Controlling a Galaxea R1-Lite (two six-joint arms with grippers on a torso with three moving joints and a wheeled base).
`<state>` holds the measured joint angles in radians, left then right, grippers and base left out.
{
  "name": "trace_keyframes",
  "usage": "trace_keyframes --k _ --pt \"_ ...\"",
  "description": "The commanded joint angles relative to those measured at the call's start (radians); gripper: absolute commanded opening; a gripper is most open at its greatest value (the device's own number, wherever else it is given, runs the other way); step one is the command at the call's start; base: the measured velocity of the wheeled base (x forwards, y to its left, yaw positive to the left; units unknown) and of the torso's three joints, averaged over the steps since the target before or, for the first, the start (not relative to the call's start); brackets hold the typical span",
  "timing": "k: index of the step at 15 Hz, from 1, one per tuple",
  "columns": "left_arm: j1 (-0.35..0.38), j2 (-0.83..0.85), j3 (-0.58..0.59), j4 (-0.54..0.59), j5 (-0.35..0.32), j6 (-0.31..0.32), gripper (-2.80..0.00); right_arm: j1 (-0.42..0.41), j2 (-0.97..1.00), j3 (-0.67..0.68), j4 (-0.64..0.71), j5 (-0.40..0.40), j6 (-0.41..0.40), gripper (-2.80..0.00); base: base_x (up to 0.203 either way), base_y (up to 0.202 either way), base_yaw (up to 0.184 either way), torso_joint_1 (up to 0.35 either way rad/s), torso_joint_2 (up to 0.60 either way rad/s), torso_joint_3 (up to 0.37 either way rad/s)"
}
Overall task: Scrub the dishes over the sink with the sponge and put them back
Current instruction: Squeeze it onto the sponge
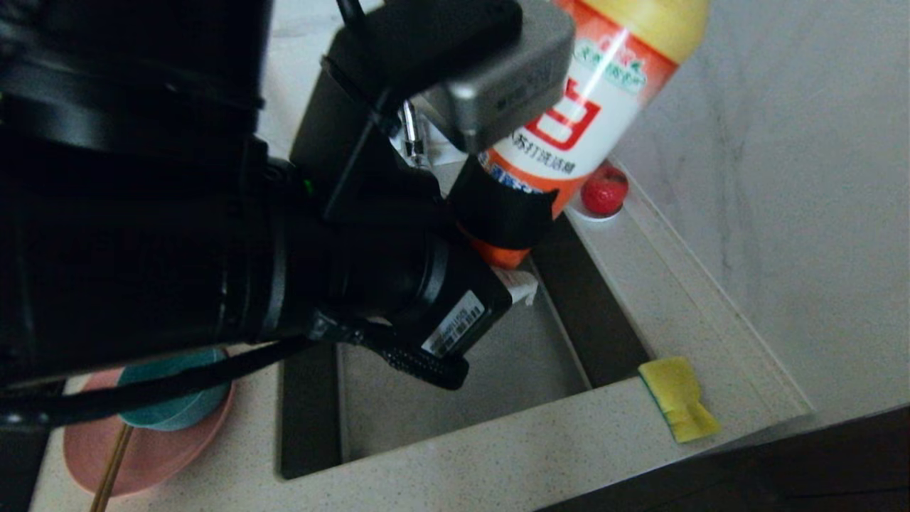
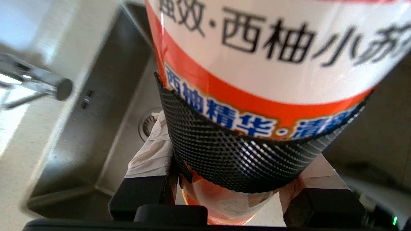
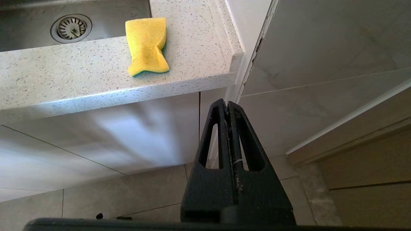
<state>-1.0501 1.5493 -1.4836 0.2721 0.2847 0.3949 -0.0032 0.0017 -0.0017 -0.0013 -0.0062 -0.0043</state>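
My left gripper (image 1: 501, 238) (image 2: 234, 189) is shut on a large orange-and-white dish-soap bottle (image 1: 590, 99) (image 2: 263, 64) with a yellow top, gripping its black mesh band low on the body. The bottle hangs tilted above the sink (image 1: 462, 398) (image 2: 106, 96). The yellow sponge (image 1: 679, 398) (image 3: 147, 45) lies on the counter at the sink's near right corner. A teal bowl (image 1: 178, 409) rests on the pink plate (image 1: 149, 455) at the left, with the chopsticks (image 1: 110, 469) across the plate; my left arm partly hides these. The right gripper (image 3: 228, 104) hangs shut and empty below the counter edge.
A red strawberry on a small white saucer (image 1: 604, 192) sits on the ledge behind the sink, close to the bottle. The chrome tap (image 2: 35, 80) reaches over the basin, and the drain strainer (image 2: 147, 123) (image 3: 71, 28) shows in its floor. A wall stands on the right.
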Motion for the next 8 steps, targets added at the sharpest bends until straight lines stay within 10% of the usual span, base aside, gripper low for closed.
trace_keyframes --k 1,8 --pt "-0.002 0.033 0.022 -0.002 0.001 0.007 -2.80 0.000 0.001 0.000 0.000 0.000 0.000 -2.80 0.000 0.000 0.000 0.000 0.00 0.000" --pt "-0.051 0.122 0.023 -0.014 0.002 0.016 -2.80 0.000 0.001 0.000 0.000 0.000 0.000 -2.80 0.000 0.000 0.000 0.000 0.00 0.000"
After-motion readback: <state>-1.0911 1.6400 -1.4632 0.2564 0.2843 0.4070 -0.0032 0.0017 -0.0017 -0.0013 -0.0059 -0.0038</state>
